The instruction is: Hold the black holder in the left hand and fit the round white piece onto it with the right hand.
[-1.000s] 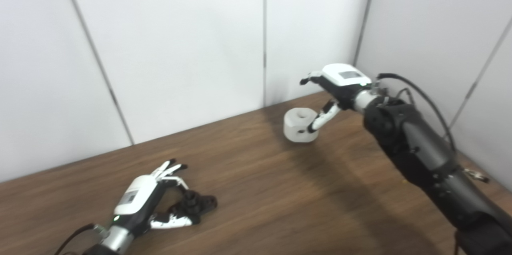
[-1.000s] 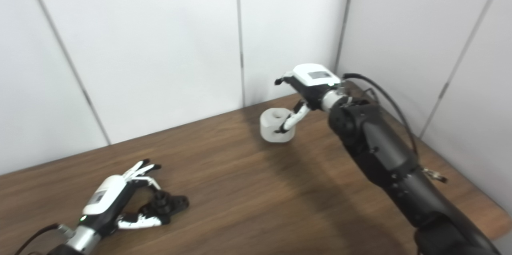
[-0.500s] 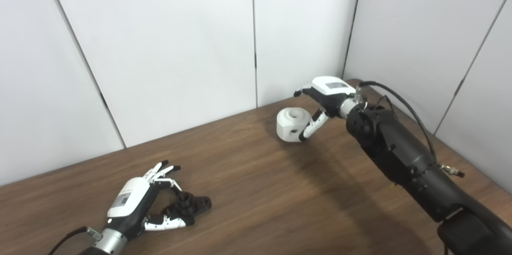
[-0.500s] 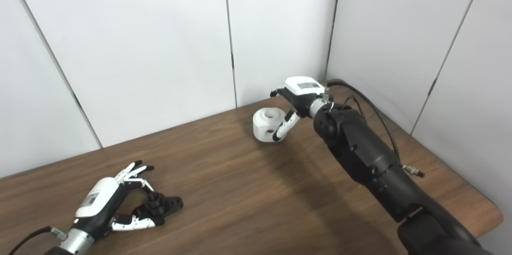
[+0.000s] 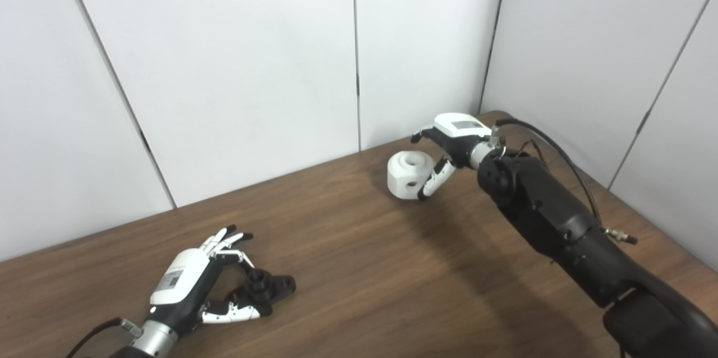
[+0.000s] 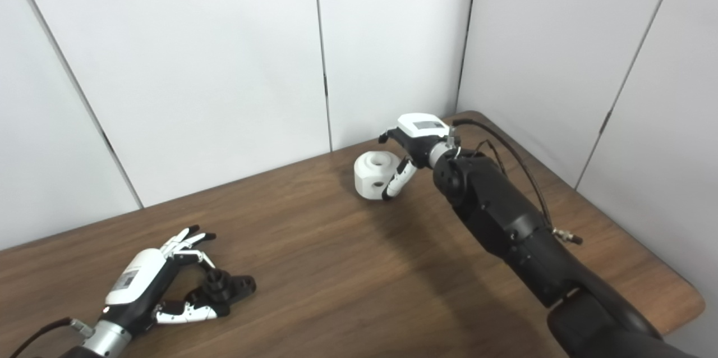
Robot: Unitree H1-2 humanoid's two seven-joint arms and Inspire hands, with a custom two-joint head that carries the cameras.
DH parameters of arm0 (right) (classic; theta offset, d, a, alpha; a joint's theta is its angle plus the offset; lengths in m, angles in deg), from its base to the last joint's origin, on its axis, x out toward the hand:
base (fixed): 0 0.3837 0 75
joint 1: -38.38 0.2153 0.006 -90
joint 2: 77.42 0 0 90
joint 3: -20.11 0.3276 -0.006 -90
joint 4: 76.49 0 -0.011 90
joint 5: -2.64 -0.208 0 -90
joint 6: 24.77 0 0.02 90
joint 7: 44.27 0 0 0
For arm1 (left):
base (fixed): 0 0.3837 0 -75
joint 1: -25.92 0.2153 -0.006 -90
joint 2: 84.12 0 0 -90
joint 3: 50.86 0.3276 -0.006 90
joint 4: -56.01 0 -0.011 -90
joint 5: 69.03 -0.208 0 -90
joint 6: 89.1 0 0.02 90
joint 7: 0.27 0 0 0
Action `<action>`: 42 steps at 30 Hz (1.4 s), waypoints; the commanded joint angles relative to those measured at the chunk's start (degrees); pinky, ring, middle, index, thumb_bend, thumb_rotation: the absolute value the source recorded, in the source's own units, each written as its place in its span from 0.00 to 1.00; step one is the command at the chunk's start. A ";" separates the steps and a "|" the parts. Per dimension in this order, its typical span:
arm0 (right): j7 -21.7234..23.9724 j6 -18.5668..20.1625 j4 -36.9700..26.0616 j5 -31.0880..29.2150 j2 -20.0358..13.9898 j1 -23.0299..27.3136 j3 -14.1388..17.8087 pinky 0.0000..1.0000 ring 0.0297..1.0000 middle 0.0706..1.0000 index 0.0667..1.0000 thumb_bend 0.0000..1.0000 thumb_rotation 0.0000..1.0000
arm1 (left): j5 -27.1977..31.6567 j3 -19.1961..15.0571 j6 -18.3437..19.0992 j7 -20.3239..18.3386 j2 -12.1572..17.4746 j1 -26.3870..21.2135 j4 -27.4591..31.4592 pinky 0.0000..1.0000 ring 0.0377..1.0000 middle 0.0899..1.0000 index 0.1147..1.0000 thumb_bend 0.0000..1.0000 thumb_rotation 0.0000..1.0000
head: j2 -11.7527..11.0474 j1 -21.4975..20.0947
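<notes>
Left eye view shows my right hand (image 5: 449, 142) reached to the far end of the table (image 5: 364, 268), cupped over the round white piece (image 5: 408, 175). My thumb lies against its near side and my fingers curl over its far side, but I cannot tell whether they have closed firmly; the piece looks to be resting on the wood, near the back wall. Its central hole faces up and a smaller hole faces toward me.

My left hand (image 5: 190, 282) lies low at the near left of the table, well apart from the right. Its fingers are set around the black holder (image 5: 263, 286), the thumb beneath and beside it, the other fingers arched above. The holder sits on the table and I judge it already gripped between thumb and index finger.

As I see it, the step in hand is securing the white piece. To do it well, I should press thumb and fingers evenly on opposite sides of the white piece, keeping the central hole uncovered so I can aim it later. I should lift it straight up without tipping it. With the left, I should keep my grip on the body of the holder and leave its raised round post free, then turn that post toward the incoming piece.
</notes>
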 commanded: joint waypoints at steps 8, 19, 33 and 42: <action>-3.22 -1.82 1.48 -0.30 -0.53 4.21 -0.76 0.81 0.88 0.89 0.79 0.91 0.30 | -1.10 1.61 0.67 -0.46 1.60 6.74 -5.40 0.98 0.99 0.89 0.41 0.52 0.08 | 0.28 0.18; -5.79 -3.51 1.60 -0.97 -0.58 3.95 -1.14 0.84 0.85 0.83 0.60 0.84 0.22 | -1.17 1.10 0.66 -1.40 1.60 7.06 -4.87 0.98 0.99 0.89 0.41 0.52 0.07 | 0.67 0.37; -7.39 -5.56 1.72 -0.52 -1.30 3.25 -1.86 0.89 0.81 0.74 0.45 0.52 0.14 | -0.98 1.04 0.68 -1.38 1.88 7.31 -4.55 0.97 0.99 0.89 0.41 0.52 0.07 | 1.45 0.82; -8.74 -5.67 1.64 -0.55 -1.02 2.70 -1.46 0.86 0.81 0.73 0.45 0.52 0.14 | -1.52 0.70 0.66 -1.72 1.88 7.48 -4.13 0.96 0.99 0.89 0.41 0.52 0.07 | 1.77 1.18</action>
